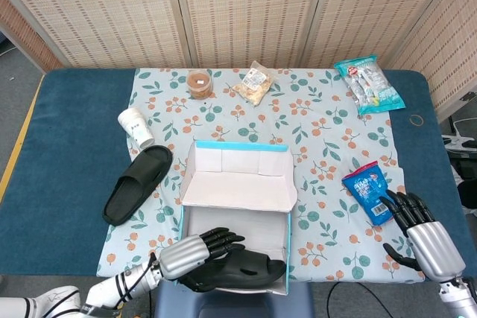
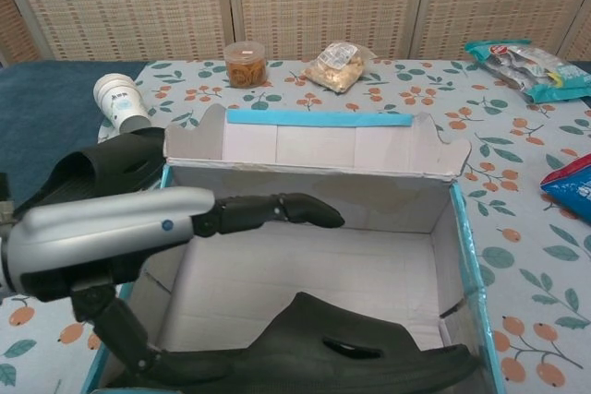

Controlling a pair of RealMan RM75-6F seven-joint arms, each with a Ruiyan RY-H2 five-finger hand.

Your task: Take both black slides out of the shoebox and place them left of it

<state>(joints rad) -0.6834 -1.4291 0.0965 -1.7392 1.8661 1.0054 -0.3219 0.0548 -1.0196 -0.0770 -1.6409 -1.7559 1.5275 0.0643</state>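
The left robot hand (image 1: 200,249) is seen inside the white cardboard shoebox with blue edges (image 1: 191,216), fingers spread over the heel end of the black rubber slide (image 1: 250,267) lying along the box's near wall; no grip is closed on it. The other black rubber slide (image 1: 138,184) lies on the floral cloth (image 1: 320,147) just left of the box. The right robot hand (image 1: 417,225) is held spread and empty over the bench's blue right edge (image 1: 436,154).

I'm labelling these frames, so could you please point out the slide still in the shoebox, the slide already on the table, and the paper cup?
slide in the shoebox (image 2: 369,357), chest view, on its strap.
slide on the table (image 1: 138,184), head view, on its strap.
paper cup (image 1: 136,126), head view, on its side wall.
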